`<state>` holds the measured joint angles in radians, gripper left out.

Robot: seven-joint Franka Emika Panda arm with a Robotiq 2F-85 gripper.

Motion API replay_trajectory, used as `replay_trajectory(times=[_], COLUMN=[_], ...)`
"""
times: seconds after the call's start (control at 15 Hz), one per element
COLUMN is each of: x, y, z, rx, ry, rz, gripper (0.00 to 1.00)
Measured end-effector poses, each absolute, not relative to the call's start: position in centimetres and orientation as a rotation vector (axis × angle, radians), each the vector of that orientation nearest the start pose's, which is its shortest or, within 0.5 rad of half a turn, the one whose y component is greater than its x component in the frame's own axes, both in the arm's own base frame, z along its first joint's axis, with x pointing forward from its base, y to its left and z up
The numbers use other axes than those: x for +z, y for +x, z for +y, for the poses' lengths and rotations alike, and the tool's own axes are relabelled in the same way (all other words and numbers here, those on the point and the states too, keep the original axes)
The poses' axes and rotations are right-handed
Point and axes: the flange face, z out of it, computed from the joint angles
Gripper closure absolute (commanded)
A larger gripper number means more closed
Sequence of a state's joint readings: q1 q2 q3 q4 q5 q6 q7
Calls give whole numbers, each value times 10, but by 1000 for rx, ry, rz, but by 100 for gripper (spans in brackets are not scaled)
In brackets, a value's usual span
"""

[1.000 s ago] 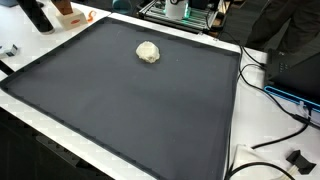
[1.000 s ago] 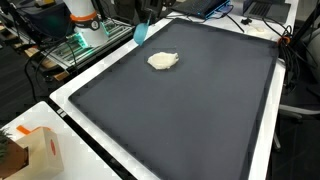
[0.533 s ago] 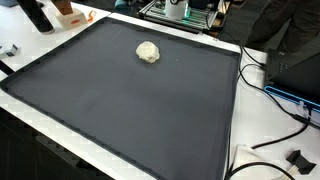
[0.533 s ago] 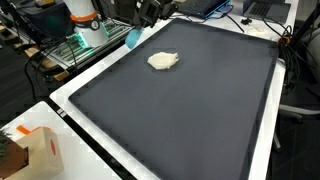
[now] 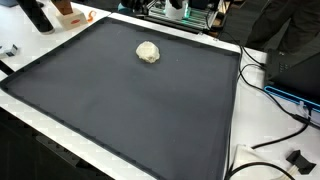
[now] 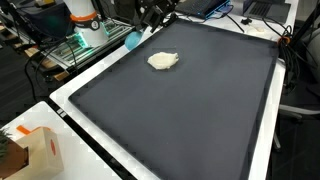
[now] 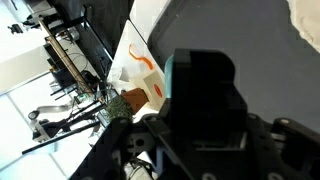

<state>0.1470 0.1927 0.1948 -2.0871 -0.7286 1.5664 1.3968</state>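
A cream-coloured lump lay on the far half of the dark mat. Beyond it, over the mat's far edge, the gripper hung near the lump but apart from it. I could not tell whether its jaws were open or closed.

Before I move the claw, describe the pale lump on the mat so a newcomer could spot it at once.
Find the dark mat covering the white table. Near its far edge in both exterior views lies a cream, crumpled lump. It is the only thing on the mat, pale against the dark; the orange-and-white box sits off it.
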Motion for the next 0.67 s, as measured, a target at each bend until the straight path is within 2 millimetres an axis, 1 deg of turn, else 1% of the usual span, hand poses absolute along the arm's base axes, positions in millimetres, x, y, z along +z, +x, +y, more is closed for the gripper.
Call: replay_trajectory(times=[0.67], x=[288], y=[508], z=[111], rx=[19], ry=[2027], rz=[-626], gripper=[75])
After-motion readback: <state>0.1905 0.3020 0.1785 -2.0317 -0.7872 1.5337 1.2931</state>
